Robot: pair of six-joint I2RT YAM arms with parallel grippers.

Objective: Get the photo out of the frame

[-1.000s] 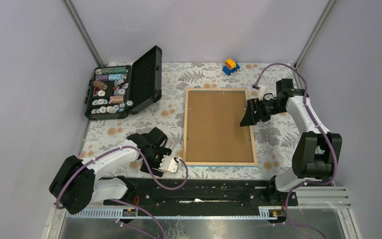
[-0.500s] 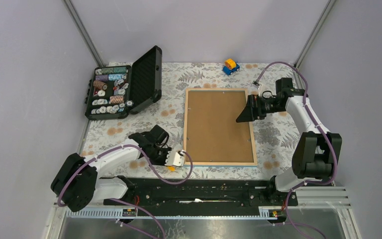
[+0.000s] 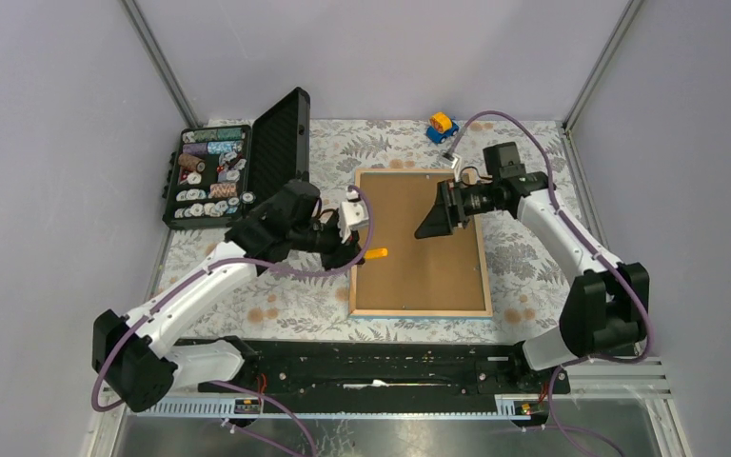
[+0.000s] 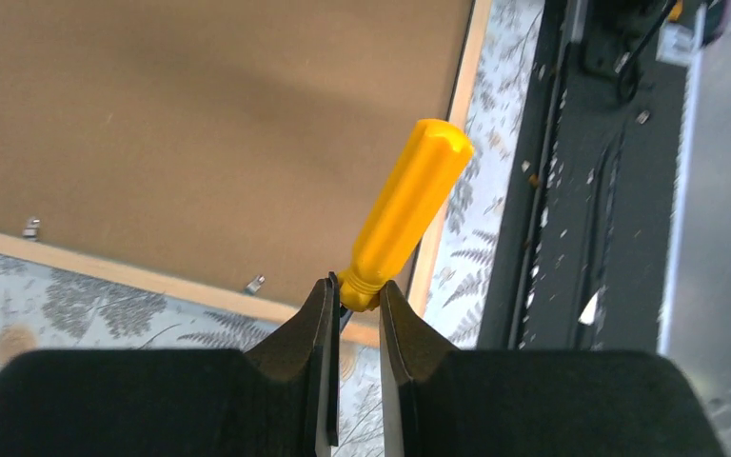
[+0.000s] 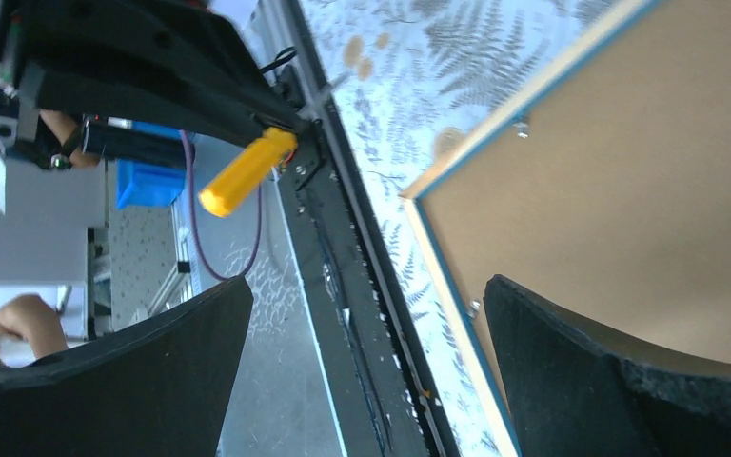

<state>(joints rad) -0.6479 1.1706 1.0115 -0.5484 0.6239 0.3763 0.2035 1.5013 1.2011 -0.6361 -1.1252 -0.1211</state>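
The frame lies face down on the table, its brown backing board up and its light wood rim around it. The photo is hidden under the board. My left gripper hovers at the frame's left edge, shut on a yellow-handled screwdriver. In the left wrist view my left gripper grips the screwdriver at the handle's neck, above the board and a metal clip. My right gripper is open and empty above the frame's upper middle. In the right wrist view it looks along the frame's edge towards the screwdriver.
An open black case of poker chips stands at the back left. A small blue and yellow toy car sits at the back, beyond the frame. The black mounting rail runs along the near edge. Grey walls close in both sides.
My left arm has swung from the near edge up to the frame's left side, carrying the screwdriver. My right gripper has moved left from the frame's right edge to over the board.
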